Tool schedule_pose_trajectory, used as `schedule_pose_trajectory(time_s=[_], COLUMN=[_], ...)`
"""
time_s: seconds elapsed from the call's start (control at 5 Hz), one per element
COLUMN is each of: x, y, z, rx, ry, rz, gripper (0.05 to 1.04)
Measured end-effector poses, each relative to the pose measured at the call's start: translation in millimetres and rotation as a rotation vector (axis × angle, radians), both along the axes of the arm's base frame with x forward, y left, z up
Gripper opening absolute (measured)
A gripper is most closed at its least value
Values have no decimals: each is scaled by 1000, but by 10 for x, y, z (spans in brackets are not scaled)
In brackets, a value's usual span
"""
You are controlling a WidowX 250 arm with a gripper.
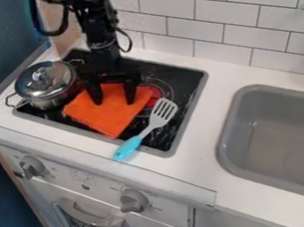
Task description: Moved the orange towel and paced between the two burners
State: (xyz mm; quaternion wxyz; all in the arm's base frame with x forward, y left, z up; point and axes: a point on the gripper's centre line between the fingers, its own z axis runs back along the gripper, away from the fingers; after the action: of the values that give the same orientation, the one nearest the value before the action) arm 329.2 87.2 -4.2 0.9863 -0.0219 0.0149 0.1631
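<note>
Orange towel [108, 119] lies on the stovetop [186, 80] under my gripper [114, 101], one corner pointing toward the stove's front edge; I cannot tell its long axis. My jaws stand open, tips apart over the cloth, hiding part of its far side. A red burner [155, 92] is partly covered by it. Just beside lies a slotted spatula [162, 112]. The metal pot [55, 100] wears its lid [43, 80], so its inside is hidden from me. Farthest, the grey sink [273, 91] is cut off by the view's edge.
</note>
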Motion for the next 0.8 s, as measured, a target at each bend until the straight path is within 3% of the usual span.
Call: schedule_pose_trajectory(time_s=[0.4, 0.8], x=[-341, -357], y=[54, 74], z=[-12, 21], rx=[25, 4], ry=[67, 63], rz=[6, 39], gripper=[999, 999])
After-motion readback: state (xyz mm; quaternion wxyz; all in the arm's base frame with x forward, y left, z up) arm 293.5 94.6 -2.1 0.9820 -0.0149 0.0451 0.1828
